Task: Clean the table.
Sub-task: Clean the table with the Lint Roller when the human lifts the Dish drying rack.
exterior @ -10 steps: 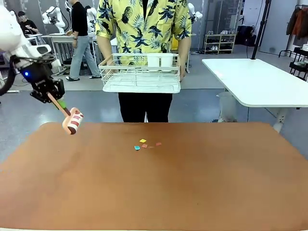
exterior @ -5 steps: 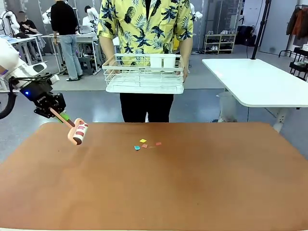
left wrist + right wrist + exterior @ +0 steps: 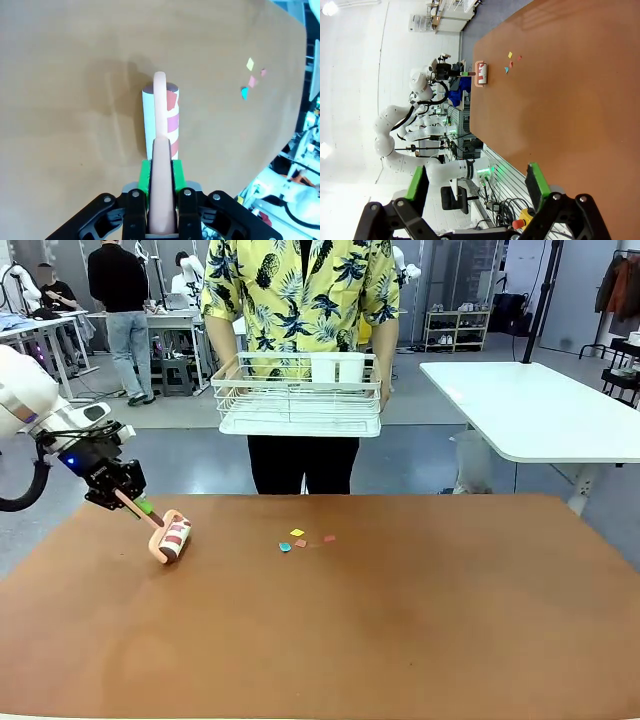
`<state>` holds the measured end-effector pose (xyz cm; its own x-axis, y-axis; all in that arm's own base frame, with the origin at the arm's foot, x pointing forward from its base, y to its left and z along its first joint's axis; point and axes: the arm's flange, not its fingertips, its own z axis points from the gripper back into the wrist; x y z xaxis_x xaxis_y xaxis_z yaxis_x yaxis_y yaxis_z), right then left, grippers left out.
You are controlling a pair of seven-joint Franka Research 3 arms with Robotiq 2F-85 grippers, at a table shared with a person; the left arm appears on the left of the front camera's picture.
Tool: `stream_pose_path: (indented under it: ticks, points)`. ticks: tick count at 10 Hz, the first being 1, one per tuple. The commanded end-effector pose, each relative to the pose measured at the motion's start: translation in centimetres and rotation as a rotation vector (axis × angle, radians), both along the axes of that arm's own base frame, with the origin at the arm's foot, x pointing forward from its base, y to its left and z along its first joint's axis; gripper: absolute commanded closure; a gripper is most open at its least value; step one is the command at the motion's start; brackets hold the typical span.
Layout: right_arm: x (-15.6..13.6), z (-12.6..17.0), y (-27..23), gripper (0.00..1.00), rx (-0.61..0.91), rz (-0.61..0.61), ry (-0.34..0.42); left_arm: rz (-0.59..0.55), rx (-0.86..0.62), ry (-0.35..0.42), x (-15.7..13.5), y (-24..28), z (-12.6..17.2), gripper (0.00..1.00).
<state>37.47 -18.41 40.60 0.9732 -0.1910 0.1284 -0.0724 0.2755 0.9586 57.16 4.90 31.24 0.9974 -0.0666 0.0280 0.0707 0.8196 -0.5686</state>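
Left gripper (image 3: 128,498), fingers clamping pink handle of lint roller (image 3: 172,538), lowering over last second from above far-left corner; roller now touching or nearly touching reddish-brown worktop (image 3: 400,630), left of coloured paper scraps (image 3: 300,540). Sweep toward scraps looking imminent. Right gripper (image 3: 477,187) hovering, fingers wide, empty

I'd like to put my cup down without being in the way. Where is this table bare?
The table is bare across its right half and along the near edge. Busy spots: far left, where the left gripper holds the roller, and far centre, where the paper scraps lie.
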Motion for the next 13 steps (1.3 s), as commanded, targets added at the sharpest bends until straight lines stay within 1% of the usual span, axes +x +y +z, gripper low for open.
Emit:
stream_pose_path:
  ticks: [1, 3, 5, 7, 8, 9, 10, 11, 12, 13]
  points:
    - [-0.1, 0.3, 0.0, 0.0, 0.006, 0.003, -0.009, -0.02, 0.008, 0.031, 1.2, 0.6, 0.1, 0.79]
    - [-0.1, 0.3, 0.0, 0.0, 0.006, 0.003, -0.009, 0.012, 0.014, 0.012, 1.1, 0.3, -0.8, 0.79]
    - [-0.1, 0.3, 0.0, 0.0, 0.006, 0.003, -0.009, 0.027, 0.024, 0.02, 0.9, 0.1, -1.8, 0.79]
    - [-0.1, 0.3, 0.0, 0.0, 0.006, 0.003, -0.009, 0.042, 0.043, 0.031, 0.9, -0.5, -2.2, 0.79]
    - [-0.1, 0.3, 0.0, 0.0, 0.006, 0.003, -0.009, 0.052, 0.037, 0.015, 0.5, -1.5, -1.9, 0.79]
    - [-0.1, 0.3, 0.0, 0.0, 0.006, 0.003, -0.009, 0.071, 0.057, -0.005, 0.1, -3.2, -1.7, 0.79]
    - [-0.1, 0.3, 0.0, 0.0, 0.006, 0.003, -0.009, 0.095, 0.064, 0.008, -0.1, -5.3, -2.0, 0.79]
    - [-0.1, 0.3, 0.0, 0.0, 0.006, 0.003, -0.009, 0.111, 0.092, -0.001, -0.5, -8.0, -2.2, 0.79]
    - [-0.1, 0.3, 0.0, 0.0, 0.006, 0.003, -0.009, 0.09, 0.086, 0.001, -0.3, -10.2, -2.6, 0.79]
    - [-0.1, 0.3, 0.0, 0.0, 0.006, 0.003, -0.009, 0.089, 0.072, 0.021, -0.1, -12.5, -3.2, 0.79]
